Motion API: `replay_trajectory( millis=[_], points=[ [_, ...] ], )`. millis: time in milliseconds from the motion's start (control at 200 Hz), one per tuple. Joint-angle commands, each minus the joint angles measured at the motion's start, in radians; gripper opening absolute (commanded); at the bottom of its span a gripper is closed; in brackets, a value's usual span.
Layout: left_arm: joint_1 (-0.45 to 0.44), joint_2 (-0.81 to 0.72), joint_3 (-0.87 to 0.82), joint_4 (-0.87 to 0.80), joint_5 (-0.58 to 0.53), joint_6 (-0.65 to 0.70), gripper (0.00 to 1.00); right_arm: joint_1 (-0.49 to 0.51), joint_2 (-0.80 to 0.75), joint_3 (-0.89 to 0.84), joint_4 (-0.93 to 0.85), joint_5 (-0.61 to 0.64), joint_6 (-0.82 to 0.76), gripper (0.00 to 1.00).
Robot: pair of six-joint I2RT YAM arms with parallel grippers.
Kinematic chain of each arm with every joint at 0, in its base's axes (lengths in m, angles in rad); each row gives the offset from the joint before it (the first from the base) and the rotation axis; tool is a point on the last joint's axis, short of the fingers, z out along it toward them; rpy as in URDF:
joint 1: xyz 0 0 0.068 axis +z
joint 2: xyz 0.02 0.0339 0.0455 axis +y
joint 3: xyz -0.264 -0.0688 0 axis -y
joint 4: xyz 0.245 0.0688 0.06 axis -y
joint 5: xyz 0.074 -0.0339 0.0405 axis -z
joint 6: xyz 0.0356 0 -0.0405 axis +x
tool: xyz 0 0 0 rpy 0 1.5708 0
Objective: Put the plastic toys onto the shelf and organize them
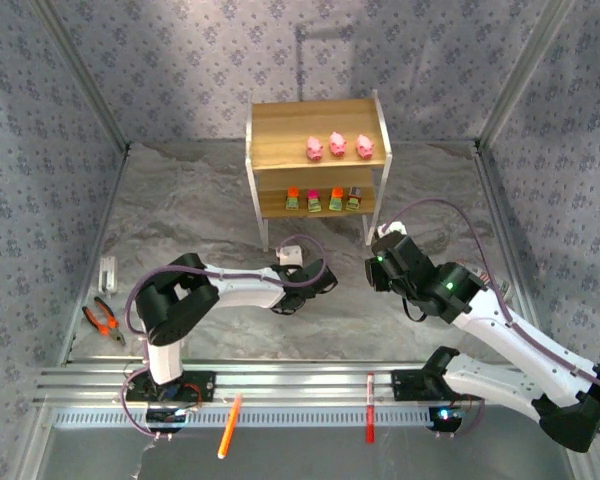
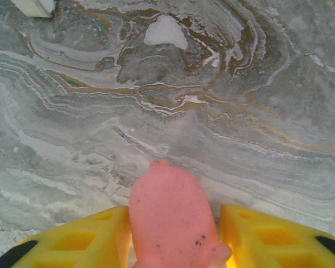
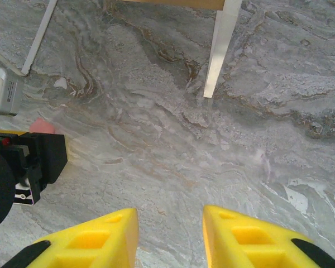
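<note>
Top external view: we record the shelf (image 1: 280,130) at upper centre of the frame, standing on the grey marbled table (image 1: 200,210). Three pink pigs (image 1: 337,146) stand in a row on the right half of its upper board. Four blocky toys (image 1: 324,199) stand in a row on the lower board, their tops orange, magenta, orange and grey from left to right. The left arm (image 1: 242,287) reaches rightward to frame centre, below the shelf. The right arm (image 1: 500,320) comes in from the lower right corner, its wrist near the left arm's end. Orange-handled pliers (image 1: 103,320) lie at the left edge; an orange pen (image 1: 230,425) and a red pen (image 1: 369,421) lie near the bottom edge. In the left wrist view we note a fourth pig (image 2: 170,218) at lower centre on the table, between the yellow fingers (image 2: 84,240) of the left gripper (image 2: 174,211). The jaws stand narrow about it: the finger at frame left touches the pig's flank, the other sits just beside it, and we cannot tell whether it presses. In the right wrist view the right gripper (image 3: 170,213) hangs over bare table, its fingers a narrow gap apart with nothing between them. A white shelf leg stands at upper centre-right, and the left gripper's black body shows at the left edge with a patch of pink above it.
</note>
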Motion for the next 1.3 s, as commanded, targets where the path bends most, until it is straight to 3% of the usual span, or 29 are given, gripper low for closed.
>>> replay_trajectory(
  millis=[0, 600, 1299],
  points=[
    [0.008, 0.019, 0.019, -0.012, 0.009, -0.014, 0.41, -0.007, -0.014, -0.001, -0.005, -0.005, -0.013, 0.36],
    [0.0, -0.021, 0.021, -0.032, -0.011, 0.025, 0.28, -0.009, -0.017, -0.005, -0.001, -0.007, -0.013, 0.35],
    [-0.099, -0.311, 0.037, -0.247, -0.093, 0.127, 0.27, -0.01, -0.001, -0.073, 0.065, -0.059, -0.003, 0.35]
  ],
)
